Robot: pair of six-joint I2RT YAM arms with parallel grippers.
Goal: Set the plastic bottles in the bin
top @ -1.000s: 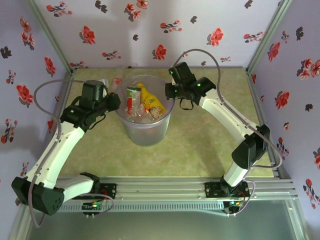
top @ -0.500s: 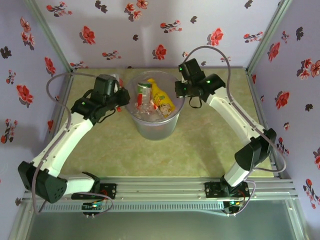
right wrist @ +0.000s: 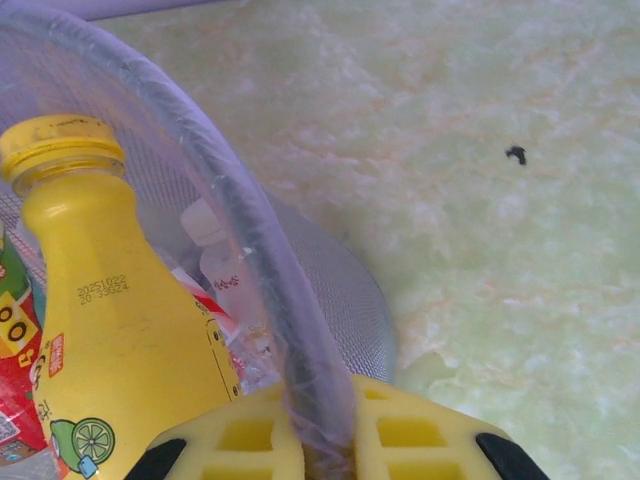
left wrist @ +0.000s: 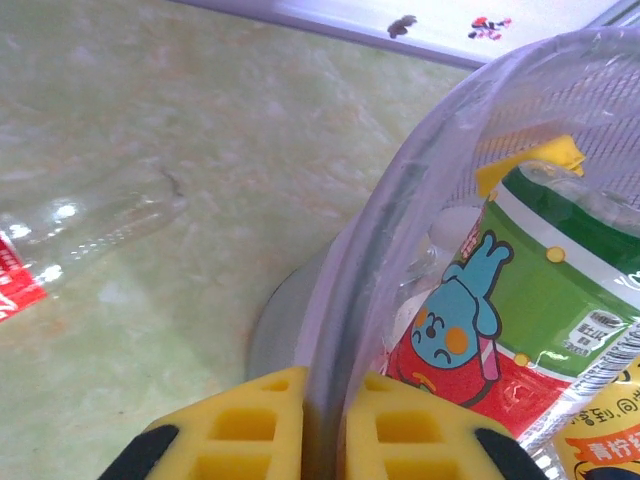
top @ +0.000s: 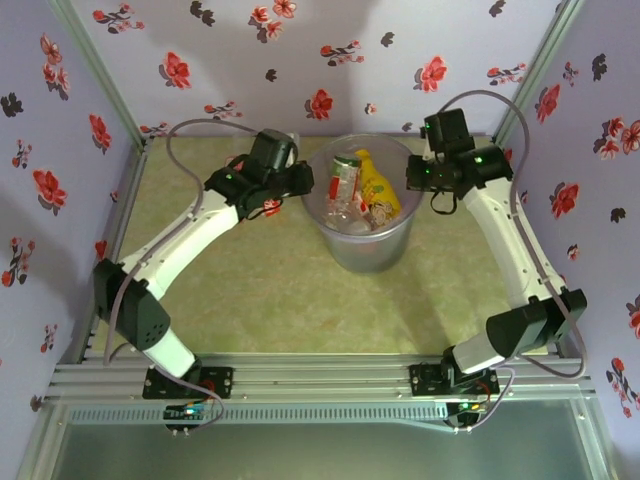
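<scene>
Translucent grey-lavender plastic, the bin (top: 364,250) sits toward the far side of the table (top: 260,290), plastic bottles (top: 372,182) heaped inside (two clear bottles lie outside, on its left). The left gripper (left wrist: 325,405) and right gripper (right wrist: 320,425) each pinch opposite sides of its rim. Any shifting wants matched, level motion, lest the thin wall buckle.

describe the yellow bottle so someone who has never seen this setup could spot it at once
Find the big round translucent bin standing on the green table. Among the bottles inside it, look toward the far side, just right of the green-and-red labelled bottle. The yellow bottle stands neck up and is the only one with an all-yellow body and cap; the rest look clear.
</scene>
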